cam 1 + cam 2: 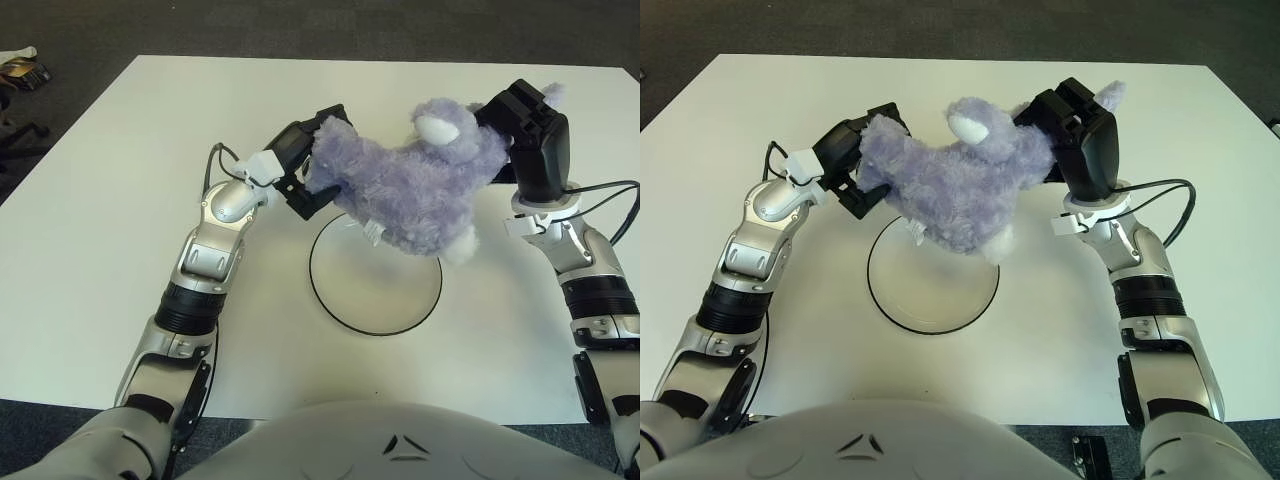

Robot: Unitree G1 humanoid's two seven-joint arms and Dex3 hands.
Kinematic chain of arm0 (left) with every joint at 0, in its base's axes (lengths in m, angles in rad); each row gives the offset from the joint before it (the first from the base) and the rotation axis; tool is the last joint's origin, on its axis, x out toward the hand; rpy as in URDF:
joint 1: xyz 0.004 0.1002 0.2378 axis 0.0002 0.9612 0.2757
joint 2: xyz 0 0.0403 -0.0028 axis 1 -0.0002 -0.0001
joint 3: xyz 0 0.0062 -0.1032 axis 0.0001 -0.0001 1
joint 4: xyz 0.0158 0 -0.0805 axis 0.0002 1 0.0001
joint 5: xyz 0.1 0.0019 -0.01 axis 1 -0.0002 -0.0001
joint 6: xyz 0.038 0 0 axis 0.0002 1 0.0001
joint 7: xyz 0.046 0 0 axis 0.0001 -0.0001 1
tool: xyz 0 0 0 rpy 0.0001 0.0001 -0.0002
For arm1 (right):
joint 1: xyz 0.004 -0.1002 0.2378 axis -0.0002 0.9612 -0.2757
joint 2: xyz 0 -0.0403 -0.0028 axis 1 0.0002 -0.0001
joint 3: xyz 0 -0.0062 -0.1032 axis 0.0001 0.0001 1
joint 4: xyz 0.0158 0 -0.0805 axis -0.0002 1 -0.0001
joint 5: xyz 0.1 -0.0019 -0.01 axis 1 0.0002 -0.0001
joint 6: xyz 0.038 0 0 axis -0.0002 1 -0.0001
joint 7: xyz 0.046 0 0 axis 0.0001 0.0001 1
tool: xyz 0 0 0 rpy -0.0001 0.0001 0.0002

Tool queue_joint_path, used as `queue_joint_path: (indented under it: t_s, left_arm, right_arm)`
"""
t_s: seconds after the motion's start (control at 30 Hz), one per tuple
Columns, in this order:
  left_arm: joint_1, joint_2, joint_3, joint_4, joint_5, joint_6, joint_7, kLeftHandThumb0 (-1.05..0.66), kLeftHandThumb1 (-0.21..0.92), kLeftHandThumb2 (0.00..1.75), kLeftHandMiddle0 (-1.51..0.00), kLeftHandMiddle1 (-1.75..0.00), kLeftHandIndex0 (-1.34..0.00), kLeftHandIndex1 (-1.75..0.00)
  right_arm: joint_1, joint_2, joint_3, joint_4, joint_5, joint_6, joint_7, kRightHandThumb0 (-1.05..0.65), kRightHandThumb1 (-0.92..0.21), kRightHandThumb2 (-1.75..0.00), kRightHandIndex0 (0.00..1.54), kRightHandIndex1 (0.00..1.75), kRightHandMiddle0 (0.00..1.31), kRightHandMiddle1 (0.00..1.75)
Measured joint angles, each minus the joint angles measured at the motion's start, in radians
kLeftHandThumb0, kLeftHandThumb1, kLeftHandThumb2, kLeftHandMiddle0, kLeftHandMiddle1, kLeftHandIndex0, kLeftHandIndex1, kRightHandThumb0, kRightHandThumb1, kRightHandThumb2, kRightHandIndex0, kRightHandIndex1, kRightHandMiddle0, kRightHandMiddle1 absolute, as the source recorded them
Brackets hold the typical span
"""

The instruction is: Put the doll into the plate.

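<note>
Two hands clamped on one doll (415,190), one at each end; held in the air above the far rim of the plate (350,318), not touching it; plate itself flat on the white table (120,200), near the robot's chest. Left hand (300,175) at the doll's left end, black fingers (322,197) pressed into the purple fur, forearm rising diagonally from the lower left, wrist bent toward the centre. Right hand (525,135) at the doll's right end, behind its head, palm turned inward, forearm nearly upright from the right edge of the table; black cable (1165,205) looping beside that wrist. Doll lying roughly level, white patch on top, pale foot hanging low at its right side. Seen only in left eye view: small dark object (22,70) on the floor at far left; seen in both views: one purple ear (1110,95) clear above the right hand.
</note>
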Motion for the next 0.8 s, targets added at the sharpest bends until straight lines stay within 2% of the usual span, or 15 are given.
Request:
queue_joint_path:
  t_s: [0.13, 0.23, 0.4, 0.63, 0.8]
  left_arm:
    - [0.0, -0.009, 0.0, -0.009, -0.005, 0.032, 0.0, 0.0, -0.07, 1.73, -0.88, -1.75, -0.73, -1.67]
    - [-0.001, -0.011, 0.0, -0.019, -0.015, 0.085, -0.004, 0.0, -0.07, 1.74, -0.89, -1.75, -0.69, -1.72]
    - [-0.005, -0.005, 0.0, -0.041, -0.04, 0.16, -0.025, 0.0, -0.06, 1.72, -0.9, -1.75, -0.7, -1.67]
    - [-0.04, 0.041, 0.023, -0.08, -0.157, 0.345, -0.122, -0.01, 0.16, 1.46, -0.73, -1.75, -0.56, -1.61]
    - [-0.066, 0.063, 0.053, -0.061, -0.289, 0.48, -0.208, -0.01, 0.2, 1.41, -0.69, -1.75, -0.54, -1.61]
  right_arm:
    - [0.0, 0.0, -0.001, 0.0, 0.0, -0.002, 0.002, -0.02, 0.03, -1.58, 0.85, 1.75, 0.88, 1.34]
    - [0.0, 0.0, -0.002, 0.0, 0.0, -0.004, 0.003, -0.01, -0.09, -1.54, 0.7, 1.75, 0.7, 1.61]
    - [0.0, 0.0, -0.005, 0.0, -0.003, -0.008, 0.003, -0.01, -0.17, -1.48, 0.61, 1.75, 0.6, 1.72]
    - [0.0, 0.004, -0.007, 0.0, -0.003, -0.009, 0.003, -0.01, -0.29, -1.36, 0.52, 1.75, 0.51, 1.74]
    - [0.001, 0.008, -0.008, 0.0, -0.003, -0.016, 0.003, -0.01, -0.41, -1.22, 0.43, 1.75, 0.42, 1.74]
